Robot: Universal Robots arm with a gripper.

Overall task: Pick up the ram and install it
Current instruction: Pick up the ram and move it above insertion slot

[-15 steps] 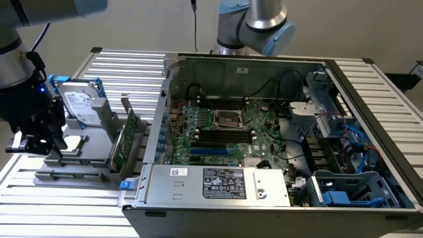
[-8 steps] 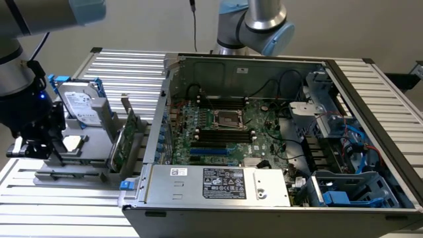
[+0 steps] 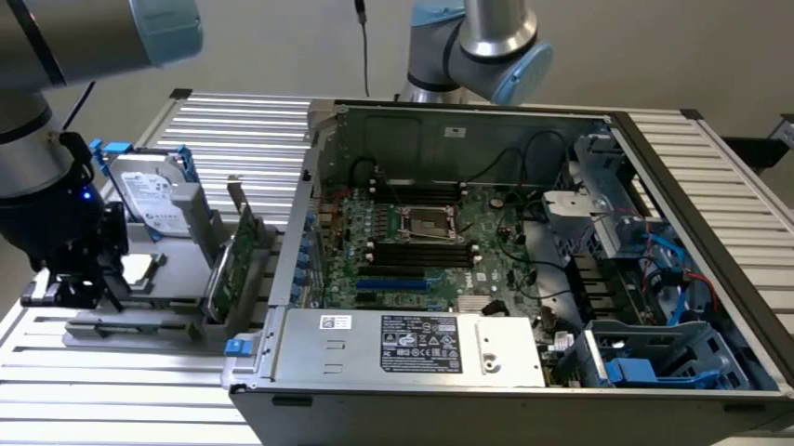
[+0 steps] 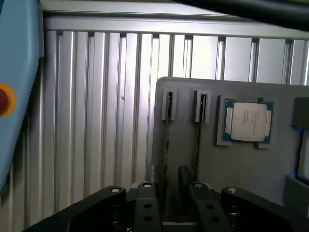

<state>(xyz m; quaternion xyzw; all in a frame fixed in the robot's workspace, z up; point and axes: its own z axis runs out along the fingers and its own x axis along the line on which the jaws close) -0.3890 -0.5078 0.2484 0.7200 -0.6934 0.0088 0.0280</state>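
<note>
Ribbed aluminium table [image 3: 236, 130] carrying an open computer case [image 3: 459, 135] and, beside it, a grey tray [image 4: 251, 169]. Gripper [image 3: 77, 290] low over the tray, well apart from the case; fingers [image 4: 146, 203] spread apart, clamped on nothing. Ram [image 4: 166, 145] — a thin stick seen edge-on, standing on its long edge in the tray — runs lengthwise into the gap between the two fingers, nearer to one finger than to the other; whether either finger touches it cannot be told. Second stick [image 4: 198, 145] parallel to the first, in line with the other finger, just outside the gap. Beyond the fingertips each stick ends in a small grey holder; past the second stick, further from the gap, a square processor [image 4: 248, 122] lies flat in its own recess of the tray. In the exterior view a hard drive [image 3: 155, 195] stands in the tray near the fingers; a tall green card [image 3: 230, 265] stands further off, between the fingers and the case. Inside the case: motherboard [image 3: 496, 242] lying flat, its long black slots [image 3: 422, 251] grouped about the central socket — all well apart from the fingers; power supply [image 3: 410, 346] along the near wall.
</note>
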